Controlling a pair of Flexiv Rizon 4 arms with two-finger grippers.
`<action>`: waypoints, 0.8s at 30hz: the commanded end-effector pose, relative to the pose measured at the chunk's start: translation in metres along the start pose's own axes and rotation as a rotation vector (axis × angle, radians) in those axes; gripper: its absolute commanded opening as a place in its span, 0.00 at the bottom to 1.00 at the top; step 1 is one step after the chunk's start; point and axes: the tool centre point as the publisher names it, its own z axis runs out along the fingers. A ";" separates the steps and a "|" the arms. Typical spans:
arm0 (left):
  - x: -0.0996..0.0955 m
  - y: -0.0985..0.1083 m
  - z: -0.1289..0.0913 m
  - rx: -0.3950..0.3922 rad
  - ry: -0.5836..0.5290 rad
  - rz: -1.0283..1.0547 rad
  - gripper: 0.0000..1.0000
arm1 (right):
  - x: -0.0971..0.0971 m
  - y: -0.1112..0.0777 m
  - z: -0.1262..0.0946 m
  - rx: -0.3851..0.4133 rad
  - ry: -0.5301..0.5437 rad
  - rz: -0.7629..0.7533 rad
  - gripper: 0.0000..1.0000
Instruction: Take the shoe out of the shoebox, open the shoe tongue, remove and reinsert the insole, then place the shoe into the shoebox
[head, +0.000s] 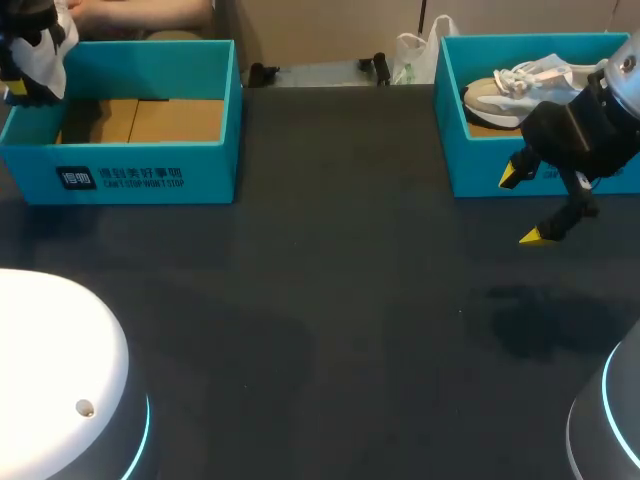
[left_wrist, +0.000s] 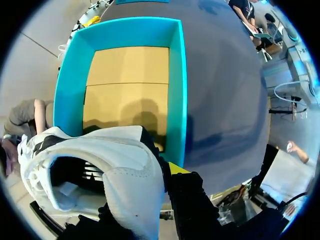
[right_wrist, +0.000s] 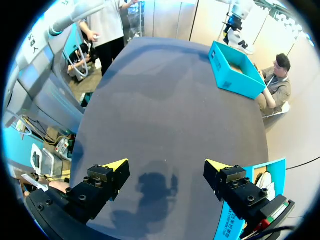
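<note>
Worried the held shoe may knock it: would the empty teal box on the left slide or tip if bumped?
Probably: the box looks empty and light, so the white shoe in the left pincer could slide it across the smooth table. Low and wide, it seems unlikely to tip; its thin walls may flex.

- Teal cardboard shoebox at the left (head: 120, 180): black print on its front wall, made up of 1 small square logo and 2 short lines of lettering beside it, the upper in characters and the lower in small capitals.
- Teal cardboard shoebox at the right (head: 480, 170): dark print on its front wall, with only a scrap showing, too small to make out.
- In the right wrist view, that box's outer wall (right_wrist: 231, 220) shows the dark lettering edge-on, and it is unreadable.
</note>
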 end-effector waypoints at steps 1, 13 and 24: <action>0.002 0.004 -0.005 0.003 -0.009 0.097 0.00 | -0.001 0.000 0.001 0.001 0.001 0.000 1.00; 0.000 0.012 -0.001 -0.131 0.044 0.815 0.00 | -0.001 0.000 0.001 0.001 0.001 0.000 1.00; -0.010 0.026 -0.014 -0.170 0.049 1.362 0.00 | -0.001 0.000 0.001 0.001 0.001 0.000 1.00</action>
